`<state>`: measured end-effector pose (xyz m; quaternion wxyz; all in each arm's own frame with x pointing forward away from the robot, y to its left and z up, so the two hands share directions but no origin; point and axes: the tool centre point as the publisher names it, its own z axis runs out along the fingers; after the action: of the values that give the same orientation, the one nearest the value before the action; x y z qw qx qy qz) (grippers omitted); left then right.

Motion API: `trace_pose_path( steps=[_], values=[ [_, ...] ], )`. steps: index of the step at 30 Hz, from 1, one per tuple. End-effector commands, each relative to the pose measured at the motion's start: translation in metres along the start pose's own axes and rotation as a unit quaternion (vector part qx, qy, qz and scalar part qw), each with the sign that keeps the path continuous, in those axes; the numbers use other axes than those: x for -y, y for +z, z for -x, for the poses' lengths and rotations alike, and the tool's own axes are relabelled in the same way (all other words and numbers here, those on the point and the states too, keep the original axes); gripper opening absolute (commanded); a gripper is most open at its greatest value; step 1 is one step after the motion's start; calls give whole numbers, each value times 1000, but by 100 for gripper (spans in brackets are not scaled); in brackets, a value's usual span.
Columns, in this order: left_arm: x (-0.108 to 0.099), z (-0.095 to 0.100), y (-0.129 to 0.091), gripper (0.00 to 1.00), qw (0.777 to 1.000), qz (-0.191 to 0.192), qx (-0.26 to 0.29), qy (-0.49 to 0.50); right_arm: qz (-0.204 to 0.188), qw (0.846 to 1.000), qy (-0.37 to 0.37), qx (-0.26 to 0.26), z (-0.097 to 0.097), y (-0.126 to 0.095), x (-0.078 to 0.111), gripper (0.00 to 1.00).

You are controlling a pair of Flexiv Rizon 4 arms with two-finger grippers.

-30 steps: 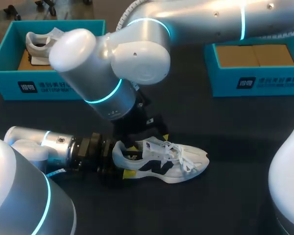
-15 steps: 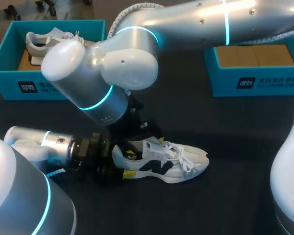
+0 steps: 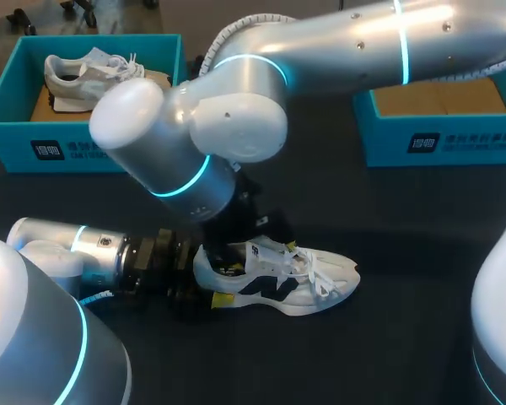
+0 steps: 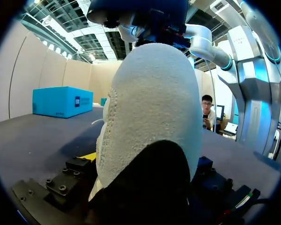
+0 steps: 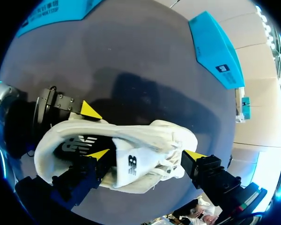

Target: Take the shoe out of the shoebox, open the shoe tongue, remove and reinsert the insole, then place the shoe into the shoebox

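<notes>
While your left gripper (image 3: 223,285) is clamped on the heel (image 4: 150,108) of the shoe (image 3: 278,277), one yellow tip on each side, you have a steady anchor for lifting the tongue (image 5: 131,165). The shoe lies on its sole on the dark table (image 3: 405,228), toe toward your right, outside both blue boxes at the far side. The right box (image 3: 438,139) shows only its cardboard floor, and the left box (image 3: 84,150) holds a second shoe (image 3: 84,72).

Your right gripper (image 5: 146,156) has its fingers apart. One tip is down inside the collar behind the tongue and the other is outside by the laces (image 3: 319,272), so the tongue sits between them but, as far as I can judge, is not yet pinched. Close gently on the tongue alone, not the laces, then draw it up and toward the toe in a short arc. Too hard a pull would likely tip the shoe or drag it out of the left grip.

The right arm comes in from the far right, reaches past the middle and bends steeply down over the shoe. The left arm lies low and nearly level along the table, pointing at the heel.
</notes>
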<state>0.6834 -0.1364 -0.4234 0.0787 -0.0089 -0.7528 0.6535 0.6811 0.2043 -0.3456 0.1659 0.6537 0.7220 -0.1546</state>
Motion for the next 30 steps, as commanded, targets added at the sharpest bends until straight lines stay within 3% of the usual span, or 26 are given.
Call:
trace_pose_path(
  steps=[1,19,22,26,27,30],
  values=[
    [-2,2,0,0,1000,1,1,0,1,997,76,-13,8,7,5,100],
    [-2,2,0,0,1000,1,1,0,-23,990,131,-53,45,5,7,100],
    [-2,2,0,0,1000,1,1,0,-26,989,130,-60,49,2,7,90],
    [-2,2,0,0,1000,1,1,0,-36,989,126,-68,49,1,8,86],
    [-2,2,0,0,1000,1,1,0,-39,989,123,-73,49,1,8,78],
    [-2,2,0,0,1000,1,1,0,-39,990,113,-76,46,-4,10,73]
  ],
)
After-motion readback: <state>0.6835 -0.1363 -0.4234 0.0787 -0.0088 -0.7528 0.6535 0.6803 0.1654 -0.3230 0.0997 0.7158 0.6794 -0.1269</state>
